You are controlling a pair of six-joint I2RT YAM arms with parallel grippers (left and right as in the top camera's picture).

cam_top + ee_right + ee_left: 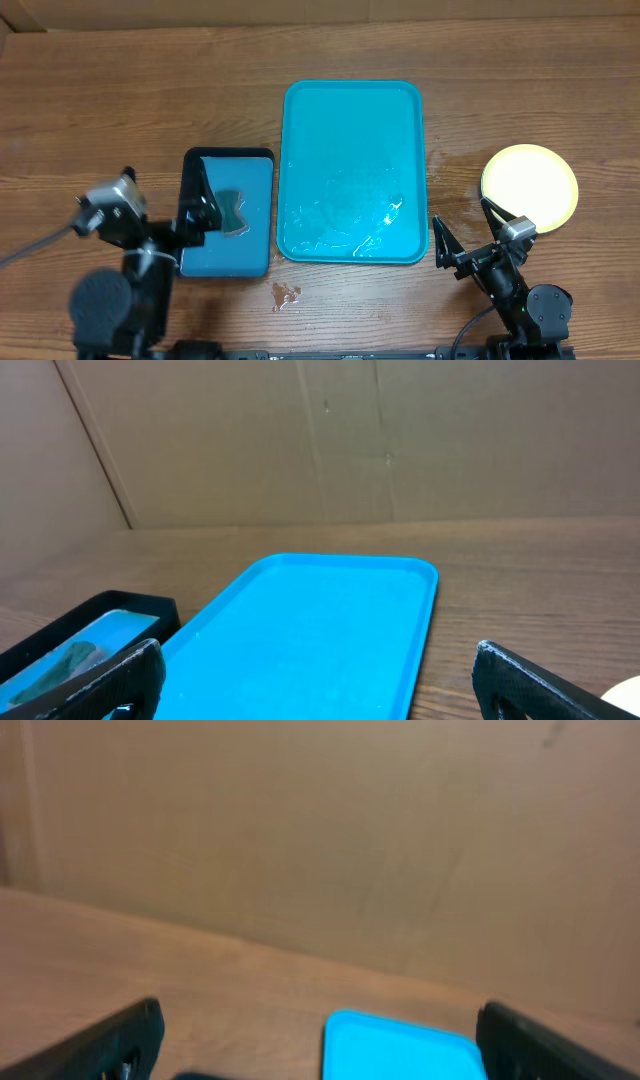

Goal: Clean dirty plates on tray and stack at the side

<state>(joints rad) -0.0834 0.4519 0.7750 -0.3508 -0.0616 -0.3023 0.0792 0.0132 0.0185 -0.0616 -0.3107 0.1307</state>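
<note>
While the tray (352,120) is sitting empty and wet, the plates (529,187) are lying on the table (100,100) to its right; only a yellow-rimmed top one is showing. Water is glistening in the tray and forming a puddle (285,295) in front of it, so a re-gripped plate could be slipping, or the right arm could be nudging the stack. The right arm is crouching at the near edge; the left is raised higher. The left gripper (205,205) is hanging spread and empty over the small tray (255,215); the right gripper (460,212) is gaping empty between tray and plates.
</note>
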